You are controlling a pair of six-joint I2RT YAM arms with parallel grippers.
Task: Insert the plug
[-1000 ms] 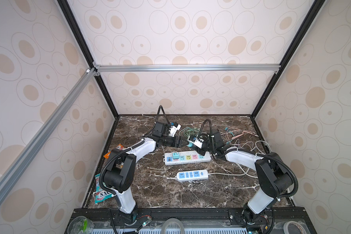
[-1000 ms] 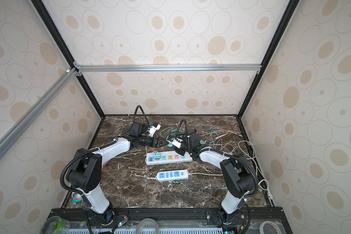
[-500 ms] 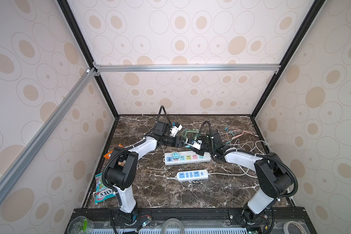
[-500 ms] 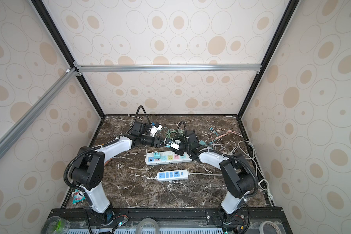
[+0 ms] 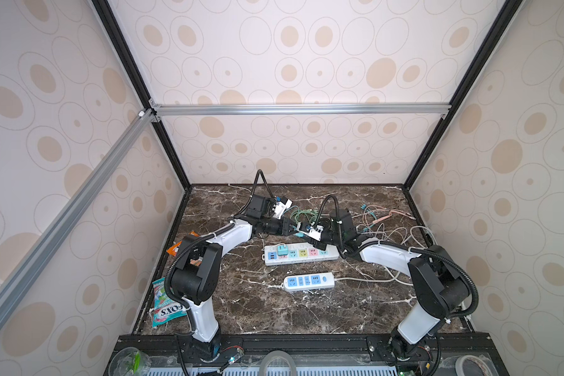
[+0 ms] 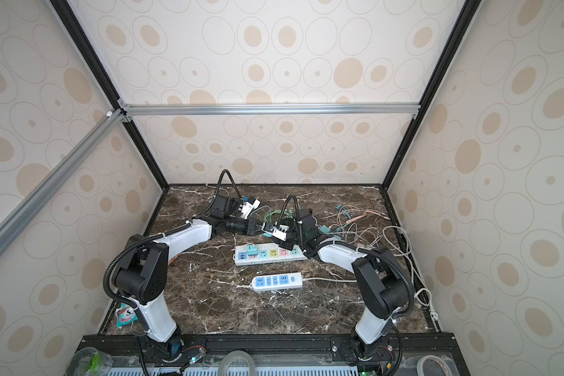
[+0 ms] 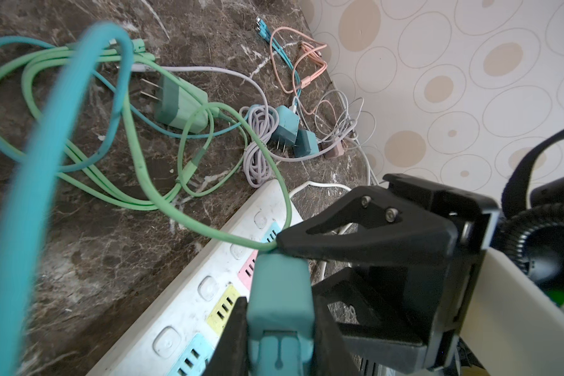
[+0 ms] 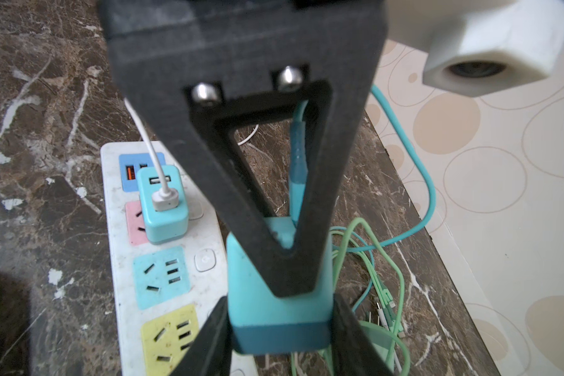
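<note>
We have the blue plug [image 7: 279,293] up in the air, just past the far long side of the white power strip [image 5: 298,255], near the middle of the table [image 5: 241,309]. Both hands are on it. The left hand [image 7: 279,328] is clenched on its sides at the cable end, and the right hand [image 8: 279,325] grasps the same body from the opposite end. We cannot see its pins, but the cable leaves toward the left wrist, so we judge they face the right hand. To do this step well, we would let go with one hand only: the right hand opens and backs straight off without dragging the plug, while the left holds firm. Then we would turn the pins down over a free socket, the blue socket [image 8: 160,276] or the yellow socket [image 8: 170,335] beside the charger [image 8: 163,208] already seated there. We would square them to the slots and press straight down. The strip looks loose on the table, so the freed right hand could pin it. We would watch the green cable [image 7: 137,156], which crosses the strip up to the right hand's finger, and the plug's own blue cable [image 7: 46,162]; either could tug the plug askew.
</note>
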